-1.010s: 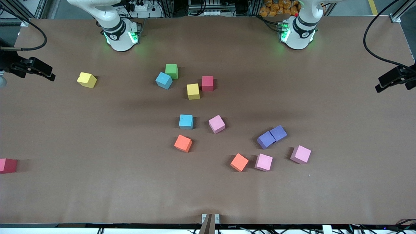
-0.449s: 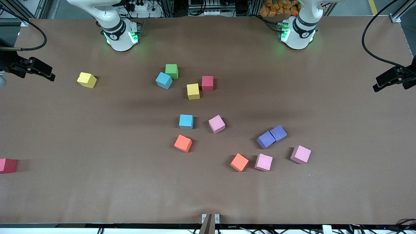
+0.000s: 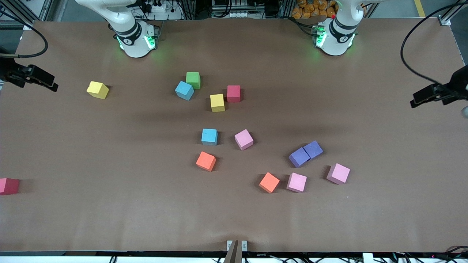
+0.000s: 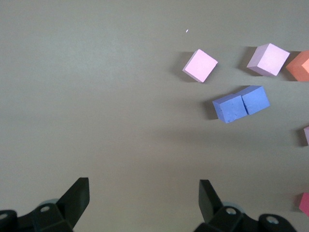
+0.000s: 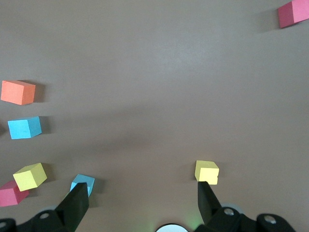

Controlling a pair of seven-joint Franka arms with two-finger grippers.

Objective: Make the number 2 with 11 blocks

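Note:
The blocks lie scattered on the brown table, and no number 2 is in view. Green [image 3: 193, 80], light blue [image 3: 184, 90], yellow [image 3: 217, 102] and red [image 3: 233, 93] sit near the bases. Light blue [image 3: 209, 136], pink [image 3: 244, 139] and orange [image 3: 206, 161] sit mid-table. Two touching purple blocks [image 3: 299, 157], orange [image 3: 269, 182] and two pinks [image 3: 296, 182] [image 3: 338, 173] lie toward the left arm's end. My left gripper [image 3: 415, 102] [image 4: 142, 193] is open and empty over bare table. My right gripper [image 3: 53, 87] [image 5: 143, 197] is open and empty over its end.
A second yellow block [image 3: 97, 90] lies toward the right arm's end, and a second red block [image 3: 8, 186] sits at that end's edge. The two robot bases [image 3: 137, 40] [image 3: 334, 36] stand along the table's back edge.
My left gripper has moved a little in over the table. My right gripper has drawn back slightly toward its table end. No block has moved.

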